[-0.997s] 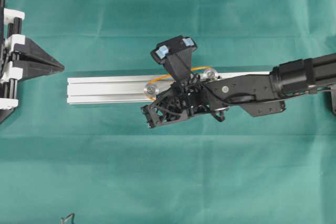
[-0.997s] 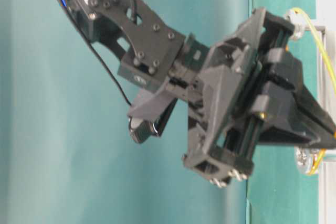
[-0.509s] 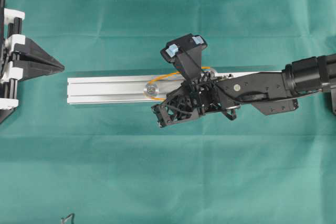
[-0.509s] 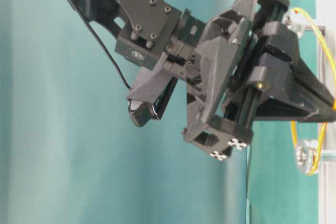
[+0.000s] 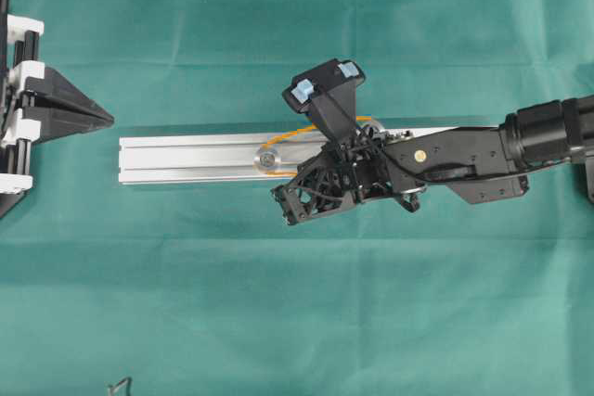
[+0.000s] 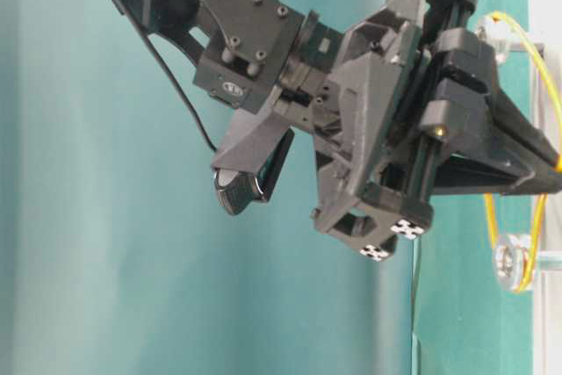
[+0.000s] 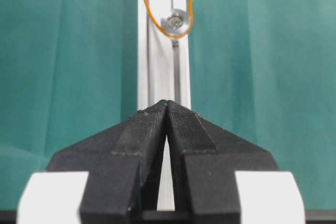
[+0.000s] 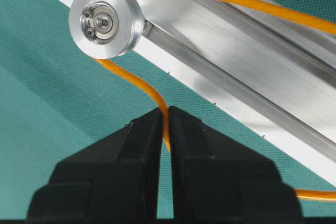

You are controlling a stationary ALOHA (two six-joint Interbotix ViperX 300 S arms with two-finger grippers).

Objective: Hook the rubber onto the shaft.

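A thin orange rubber [image 8: 142, 85] runs around a round silver shaft [image 8: 105, 22] on the silver rail [image 8: 252, 61]. My right gripper [image 8: 164, 109] is shut on the rubber's near strand, just off the rail's near edge. From overhead, the rubber [image 5: 292, 134] arcs from that shaft [image 5: 268, 160] toward a second one, which my right arm mostly hides. At table level the fingertips [image 6: 549, 183] pinch the rubber [image 6: 536, 59] between the two shafts [image 6: 511, 261]. My left gripper [image 7: 167, 103] is shut and empty, pointing along the rail [image 7: 163, 72] from beyond its left end [image 5: 107, 119].
A green cloth covers the table. The left arm's black and white frame [image 5: 20, 108] stands at the left edge. A small dark wire piece [image 5: 119, 385] lies at the bottom left. The right arm [image 5: 548, 132] reaches in from the right, over the rail.
My right gripper has shifted a little to the right along the rail, still holding the rubber. In the last half second it barely moved. The left gripper has stayed still.
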